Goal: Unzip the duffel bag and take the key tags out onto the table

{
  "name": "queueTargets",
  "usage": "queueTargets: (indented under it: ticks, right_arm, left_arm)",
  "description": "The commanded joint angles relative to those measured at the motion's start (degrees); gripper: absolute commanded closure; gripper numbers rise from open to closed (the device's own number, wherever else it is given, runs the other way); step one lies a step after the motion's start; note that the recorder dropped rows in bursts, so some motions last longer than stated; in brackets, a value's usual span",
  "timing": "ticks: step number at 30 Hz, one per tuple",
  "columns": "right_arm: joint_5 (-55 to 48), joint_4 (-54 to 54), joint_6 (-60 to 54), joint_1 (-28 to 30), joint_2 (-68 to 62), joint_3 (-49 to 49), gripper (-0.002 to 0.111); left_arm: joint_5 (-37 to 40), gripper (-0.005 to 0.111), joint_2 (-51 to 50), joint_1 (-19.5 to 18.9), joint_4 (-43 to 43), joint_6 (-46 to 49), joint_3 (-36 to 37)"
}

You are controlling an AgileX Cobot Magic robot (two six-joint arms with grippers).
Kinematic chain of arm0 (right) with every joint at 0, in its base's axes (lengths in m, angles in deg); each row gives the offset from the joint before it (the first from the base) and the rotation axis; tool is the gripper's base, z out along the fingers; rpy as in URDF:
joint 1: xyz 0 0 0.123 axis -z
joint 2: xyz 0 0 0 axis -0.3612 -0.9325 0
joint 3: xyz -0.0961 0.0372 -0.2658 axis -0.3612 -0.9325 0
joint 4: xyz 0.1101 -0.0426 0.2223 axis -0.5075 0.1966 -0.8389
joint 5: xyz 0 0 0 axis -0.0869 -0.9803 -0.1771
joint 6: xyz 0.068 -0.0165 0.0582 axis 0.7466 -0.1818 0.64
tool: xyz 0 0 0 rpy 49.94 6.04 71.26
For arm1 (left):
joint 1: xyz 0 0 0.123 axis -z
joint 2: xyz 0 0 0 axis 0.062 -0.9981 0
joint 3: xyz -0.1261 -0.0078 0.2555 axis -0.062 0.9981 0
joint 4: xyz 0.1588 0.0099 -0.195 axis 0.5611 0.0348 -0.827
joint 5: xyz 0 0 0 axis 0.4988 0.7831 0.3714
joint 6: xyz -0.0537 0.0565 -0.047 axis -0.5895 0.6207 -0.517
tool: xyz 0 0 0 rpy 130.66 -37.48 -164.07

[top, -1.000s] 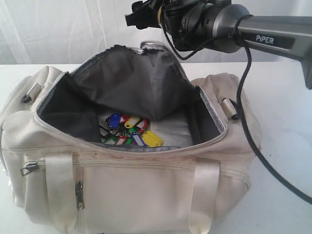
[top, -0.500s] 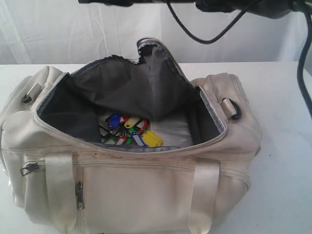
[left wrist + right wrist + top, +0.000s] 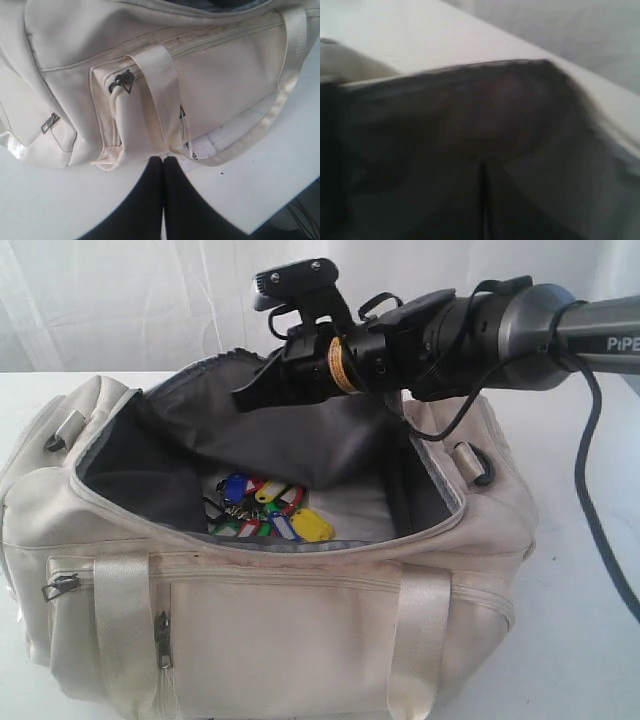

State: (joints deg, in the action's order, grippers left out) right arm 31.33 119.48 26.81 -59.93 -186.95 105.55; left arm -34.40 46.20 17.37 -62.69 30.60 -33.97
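The cream duffel bag (image 3: 270, 630) sits on the white desk (image 3: 585, 660) with its zipper undone and its top gaping. The bunch of coloured key tags (image 3: 265, 508) lies inside on the bag's floor, toward the near side of the opening. The right tool (image 3: 248, 395) reaches in from the right over the far edge, fingers pressed together against the raised dark lining flap (image 3: 300, 440); whether fabric is caught between them cannot be told. The left tool (image 3: 162, 162), also pressed together and holding nothing, hangs over the desk just beside the bag's near wall and a webbing strap (image 3: 160, 85).
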Motion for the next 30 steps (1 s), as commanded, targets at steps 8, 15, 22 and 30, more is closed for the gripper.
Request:
queueTargets:
  ticks: [8,15,22,30]
  right_arm:
    - [-39.4,-0.5,-3.0,2.3,0.8,-0.6,0.108]
    - [-12.2,-0.5,-3.1,2.3,9.7,-0.6,0.108]
    - [21.7,-0.5,1.2,2.3,12.9,-1.4,0.108]
    - [15.5,-0.5,4.0,2.3,11.3,-11.1,0.094]
  left_arm:
    - [0.1,0.107,0.3,0.2,-0.9,0.1,0.4]
    - [0.1,0.107,0.3,0.2,-0.9,0.1,0.4]
    - [0.1,0.107,0.3,0.2,-0.9,0.1,0.4]
    - [0.3,0.107,0.3,0.2,-1.3,0.1,0.4]
